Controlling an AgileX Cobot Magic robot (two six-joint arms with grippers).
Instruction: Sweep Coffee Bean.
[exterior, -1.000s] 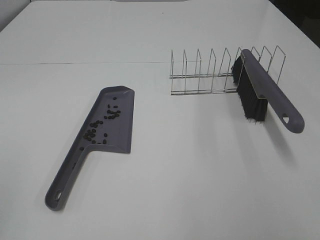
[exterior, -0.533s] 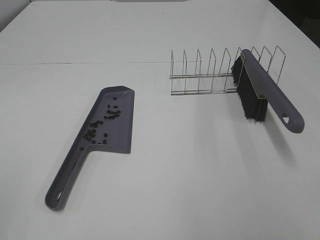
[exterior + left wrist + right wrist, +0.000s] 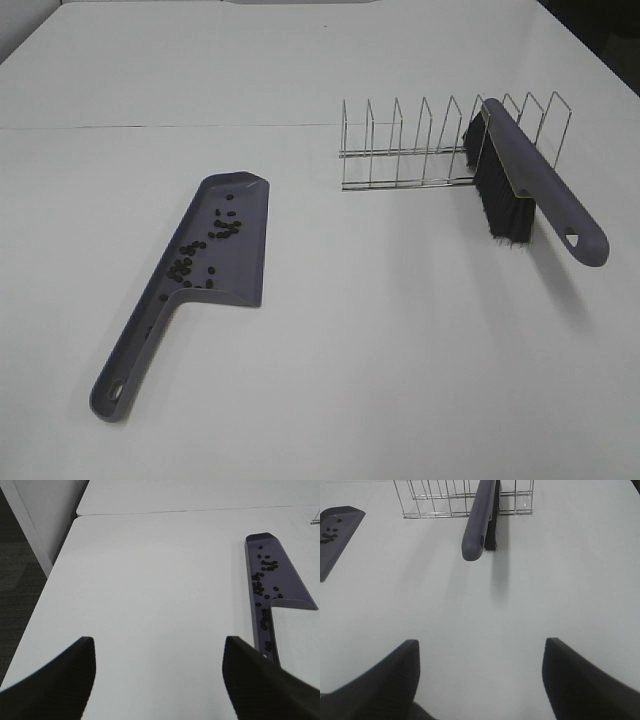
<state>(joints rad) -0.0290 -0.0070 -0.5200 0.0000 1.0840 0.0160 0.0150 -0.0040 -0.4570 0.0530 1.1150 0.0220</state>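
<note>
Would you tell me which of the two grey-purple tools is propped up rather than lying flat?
The brush: it leans in the wire rack, handle raised. The dustpan lies flat on the table, holding the coffee beans.

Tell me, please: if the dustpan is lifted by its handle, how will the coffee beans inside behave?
The coffee beans lie loose in the dustpan, so they would probably roll or slide when it tilts. Its open front edge would likely let some spill. They look small and light.
</note>
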